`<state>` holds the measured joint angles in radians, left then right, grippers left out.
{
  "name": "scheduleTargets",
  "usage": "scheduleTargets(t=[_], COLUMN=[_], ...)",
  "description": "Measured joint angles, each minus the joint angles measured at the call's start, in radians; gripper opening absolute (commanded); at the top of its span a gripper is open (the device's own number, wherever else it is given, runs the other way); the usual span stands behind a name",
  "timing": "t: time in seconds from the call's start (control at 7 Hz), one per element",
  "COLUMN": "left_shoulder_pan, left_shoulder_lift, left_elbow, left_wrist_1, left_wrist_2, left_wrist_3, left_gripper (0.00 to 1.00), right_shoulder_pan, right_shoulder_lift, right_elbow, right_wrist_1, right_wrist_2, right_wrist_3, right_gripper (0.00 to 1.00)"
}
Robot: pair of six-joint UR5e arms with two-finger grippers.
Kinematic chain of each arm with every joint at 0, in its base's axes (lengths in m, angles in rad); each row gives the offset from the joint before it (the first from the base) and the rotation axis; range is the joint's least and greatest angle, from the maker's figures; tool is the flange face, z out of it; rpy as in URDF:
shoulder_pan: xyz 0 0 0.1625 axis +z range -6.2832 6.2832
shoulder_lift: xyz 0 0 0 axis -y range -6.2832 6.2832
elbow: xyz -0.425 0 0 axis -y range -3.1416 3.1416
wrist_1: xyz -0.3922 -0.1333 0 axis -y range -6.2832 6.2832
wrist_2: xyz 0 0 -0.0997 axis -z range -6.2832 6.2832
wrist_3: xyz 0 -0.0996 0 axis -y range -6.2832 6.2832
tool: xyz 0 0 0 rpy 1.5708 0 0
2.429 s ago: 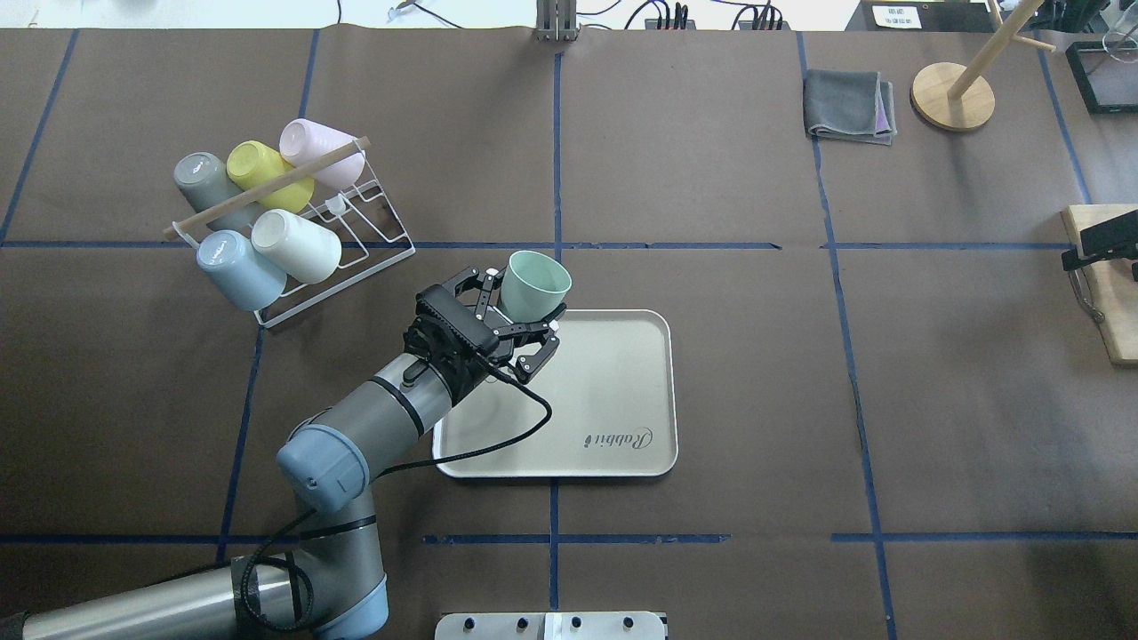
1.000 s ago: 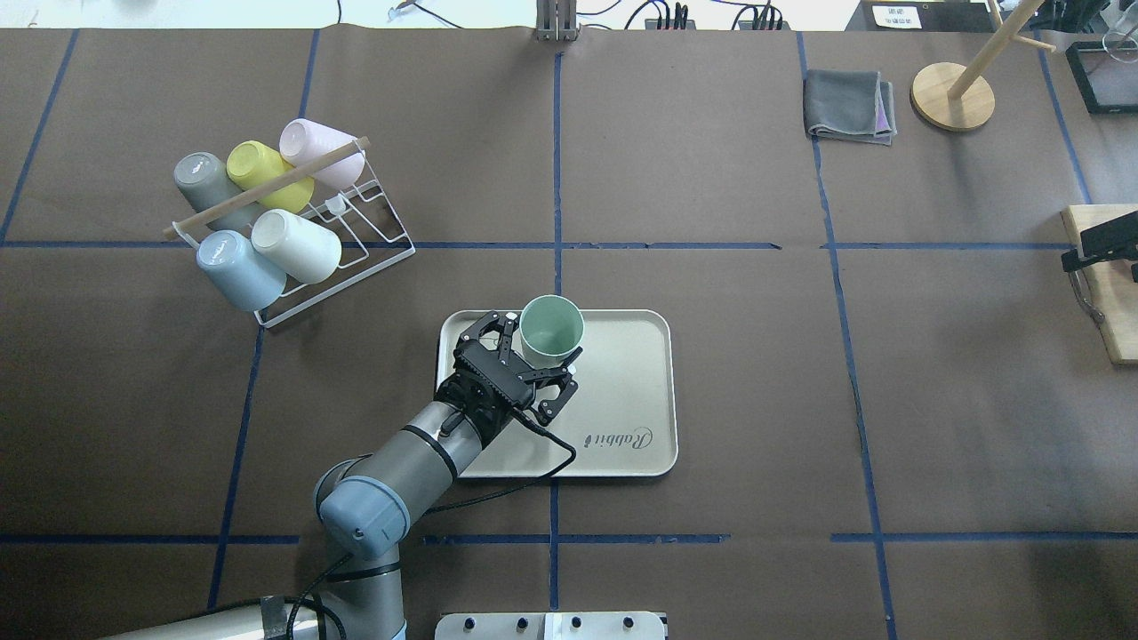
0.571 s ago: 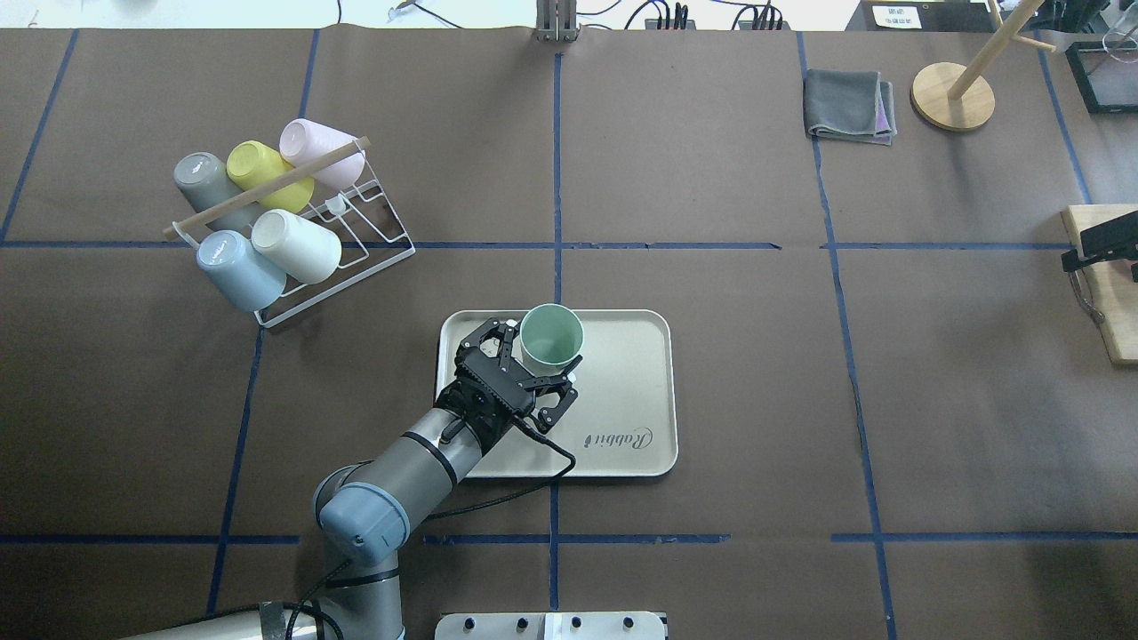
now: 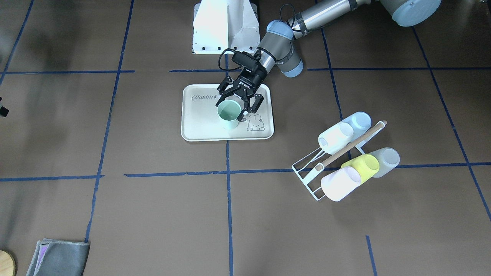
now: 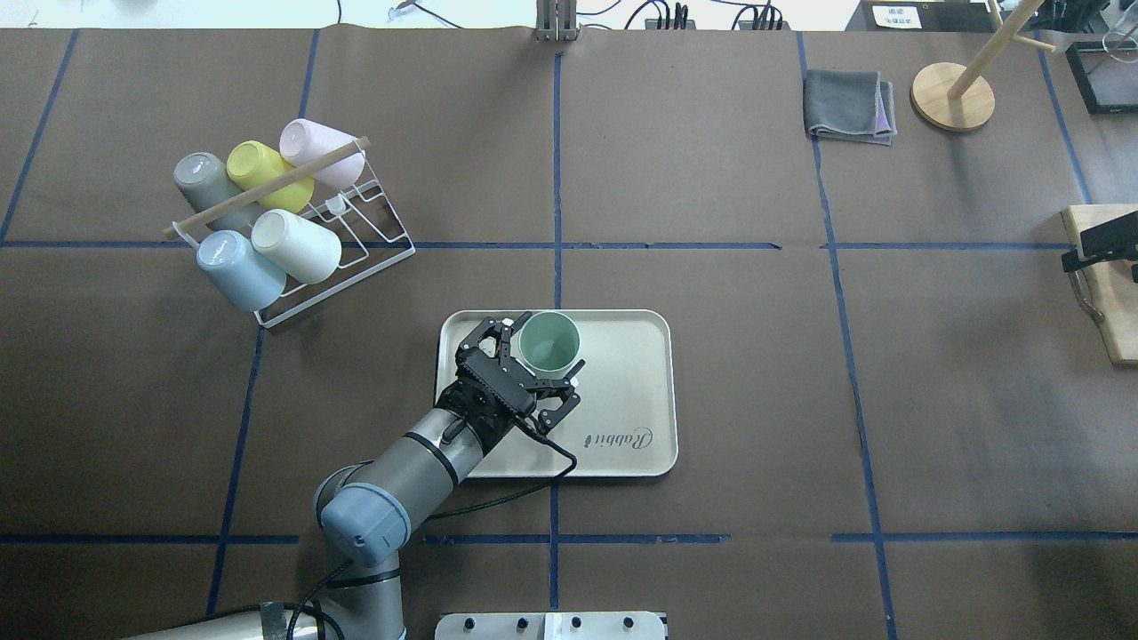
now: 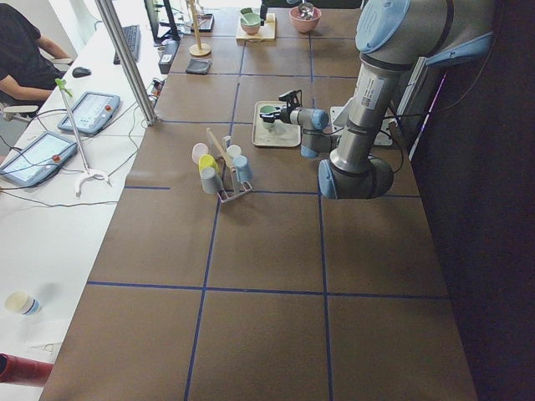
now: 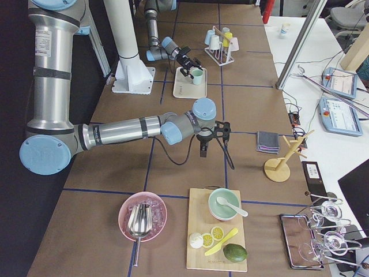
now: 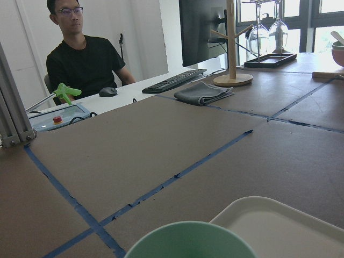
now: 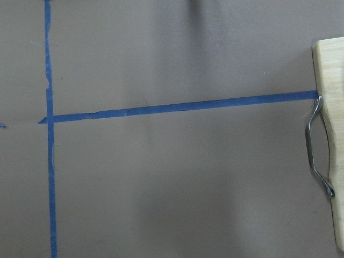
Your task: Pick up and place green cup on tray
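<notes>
The pale mint-green cup [image 5: 548, 342] stands upright, mouth up, on the far part of the cream tray [image 5: 622, 418] with the "Rabbit" script. My left gripper [image 5: 551, 340] reaches in from the near left, its fingers on either side of the cup, open. In the front-facing view the cup [image 4: 229, 112] is on the tray [image 4: 199, 126] beside the rabbit drawing. The left wrist view shows the cup's rim [image 8: 188, 242] and a tray corner [image 8: 285, 226]. My right gripper [image 7: 203, 151] hangs over bare table far to the right; it is open.
A white wire rack [image 5: 293, 231] with several cups lying in it stands at the far left. A folded grey cloth [image 5: 849, 105] and a wooden stand [image 5: 953, 96] are at the far right. A wooden cutting board [image 5: 1107, 293] is at the right edge.
My left gripper carried the green cup from beyond the tray's far edge to over the tray, then lowered it onto the tray. The right arm has not moved.
</notes>
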<state>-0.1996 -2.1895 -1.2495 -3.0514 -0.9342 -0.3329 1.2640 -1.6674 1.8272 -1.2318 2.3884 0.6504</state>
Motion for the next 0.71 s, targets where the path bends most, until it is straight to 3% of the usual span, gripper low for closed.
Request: scheduleTargets(t=[0.29,0.71], left_shoulder_pan=[-0.005,-0.011], left_shoulder_lift=[0.007,0.071], left_elbow=[-0.031,-0.242], left_wrist_1=[0.004,0.073], left_wrist_2=[-0.001,-0.010], left_wrist_3=[0.015,0.112], left_gripper=[0.99,0.99], right_shoulder_pan=[0.000,-0.001], right_shoulder_lift=[0.000,0.001], right_elbow=[0.000,-0.002], right_wrist_1=[0.000,-0.001], right_wrist_2=[0.000,-0.001], right_wrist_3=[0.000,0.006], right_gripper=[1.00,1.00])
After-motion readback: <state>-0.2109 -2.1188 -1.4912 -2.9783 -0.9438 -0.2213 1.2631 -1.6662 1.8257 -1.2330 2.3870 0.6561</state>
